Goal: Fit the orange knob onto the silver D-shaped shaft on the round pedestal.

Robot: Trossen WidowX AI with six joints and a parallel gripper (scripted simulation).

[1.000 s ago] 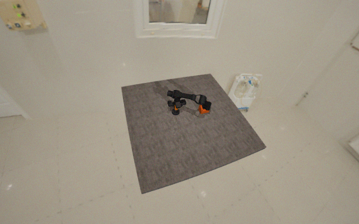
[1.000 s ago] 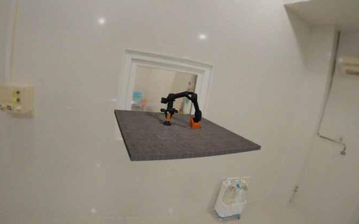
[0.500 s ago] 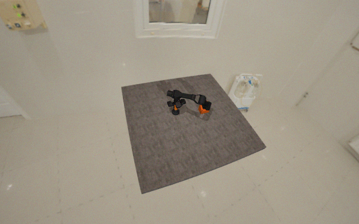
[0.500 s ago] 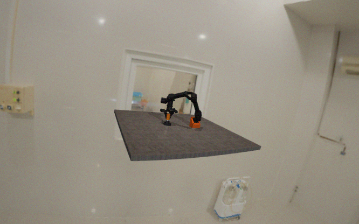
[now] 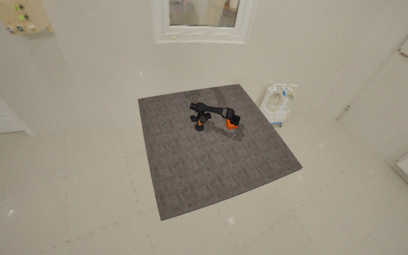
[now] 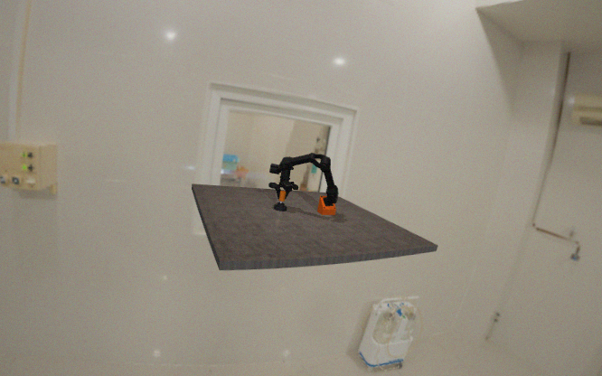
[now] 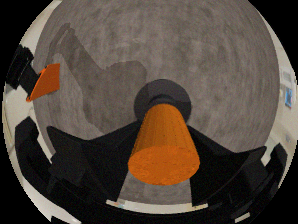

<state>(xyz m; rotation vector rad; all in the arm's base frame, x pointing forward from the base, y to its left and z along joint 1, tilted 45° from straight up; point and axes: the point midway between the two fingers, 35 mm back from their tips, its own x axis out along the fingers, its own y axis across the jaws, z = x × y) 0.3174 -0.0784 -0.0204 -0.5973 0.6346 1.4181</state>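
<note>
The orange knob (image 5: 200,122) (image 6: 282,196) (image 7: 164,162) is held upright between the fingers of my gripper (image 6: 282,192) (image 7: 163,127), which is shut on it. The round dark pedestal (image 5: 199,128) (image 6: 279,207) (image 7: 147,97) stands on the board directly below the knob. In the exterior view a small gap with a pale sliver shows between the knob's lower end and the pedestal. In the wrist view the knob's top faces the camera and its lower end overlaps the pedestal's middle. The knob's hole and the shaft's flat side are hidden.
The arm's orange base (image 5: 231,126) (image 6: 326,208) (image 7: 47,82) stands on the grey-brown board (image 5: 199,177) (image 6: 304,242) (image 7: 210,50), to the right of the pedestal in the top and exterior views. The arm arches over from it. Shadows of the arm lie on the board.
</note>
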